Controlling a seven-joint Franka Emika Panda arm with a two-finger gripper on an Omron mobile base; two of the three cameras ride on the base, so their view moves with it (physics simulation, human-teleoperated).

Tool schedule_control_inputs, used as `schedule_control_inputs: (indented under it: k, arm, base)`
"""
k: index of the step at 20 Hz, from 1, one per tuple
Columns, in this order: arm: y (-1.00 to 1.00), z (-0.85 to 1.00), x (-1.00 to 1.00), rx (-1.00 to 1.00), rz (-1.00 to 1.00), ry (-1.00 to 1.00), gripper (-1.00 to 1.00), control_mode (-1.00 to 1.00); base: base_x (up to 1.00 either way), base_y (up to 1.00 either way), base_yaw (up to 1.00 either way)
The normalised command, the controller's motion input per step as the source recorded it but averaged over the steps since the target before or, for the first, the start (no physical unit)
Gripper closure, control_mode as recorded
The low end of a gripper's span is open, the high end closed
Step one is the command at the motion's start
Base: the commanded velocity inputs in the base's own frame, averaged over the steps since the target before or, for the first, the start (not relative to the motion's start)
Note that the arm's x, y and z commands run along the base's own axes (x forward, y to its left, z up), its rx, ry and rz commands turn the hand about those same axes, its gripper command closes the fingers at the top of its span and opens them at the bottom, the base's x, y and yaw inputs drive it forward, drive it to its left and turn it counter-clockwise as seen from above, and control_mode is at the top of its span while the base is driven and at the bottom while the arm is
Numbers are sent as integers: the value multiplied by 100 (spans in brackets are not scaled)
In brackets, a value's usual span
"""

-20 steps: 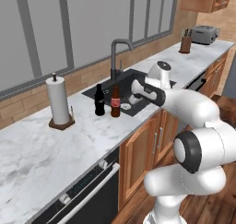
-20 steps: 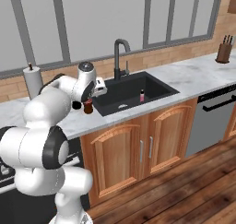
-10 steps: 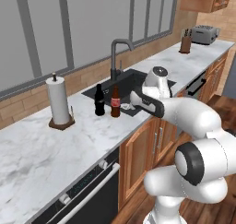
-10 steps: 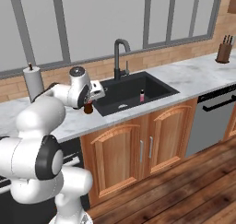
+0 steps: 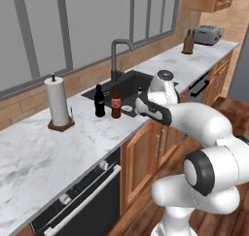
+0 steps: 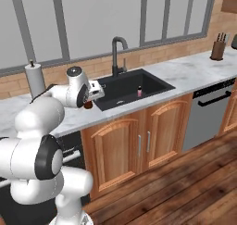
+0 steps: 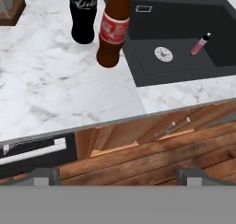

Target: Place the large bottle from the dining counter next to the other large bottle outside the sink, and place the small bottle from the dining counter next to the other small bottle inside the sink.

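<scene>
The large bottle (image 5: 115, 102), brown with a red label, stands upright on the marble worktop just left of the sink (image 5: 137, 79). The other large bottle (image 5: 99, 101), black, stands right beside it. In the hand view both show at the top: black (image 7: 113, 32), brown (image 7: 83, 15). A small pink bottle (image 7: 201, 44) stands inside the sink's basin (image 7: 184, 25). My gripper (image 7: 118, 177) is open and holds nothing, hanging off the worktop's front edge, apart from the bottles. It also shows beside the sink (image 6: 98, 88). The dining counter and its small bottle are out of view.
A paper towel roll (image 5: 57, 104) stands left of the bottles. The dark curved faucet (image 5: 119, 53) rises behind the sink. A knife block (image 5: 188, 43) and a toaster (image 5: 208, 33) sit far right. Wooden cabinets (image 6: 139, 145) and a dishwasher (image 6: 210, 113) lie below.
The hand has drifted slightly back from the bottles and the arm's elbow has swung. The gripper stayed open. Both large bottles stand where they were.
</scene>
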Motion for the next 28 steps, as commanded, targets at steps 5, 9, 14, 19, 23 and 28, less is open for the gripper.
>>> schedule_control_inputs:
  k: [5,9,14,19,23,28]
  arm:
    - [0,0,0,0,0,0,-100,100]
    - [0,0,0,0,0,0,-100,100]
    - [0,0,0,0,0,0,-100,100]
    - [0,0,0,0,0,0,-100,100]
    - [0,0,0,0,0,0,-100,100]
    - [0,0,0,0,0,0,-100,100]
  base:
    - [-50,0,-12]
    - [-35,0,-30]
    - [-26,0,-39]
    - [-32,0,-40]
    - [-53,0,-29]
    - [-72,0,-25]
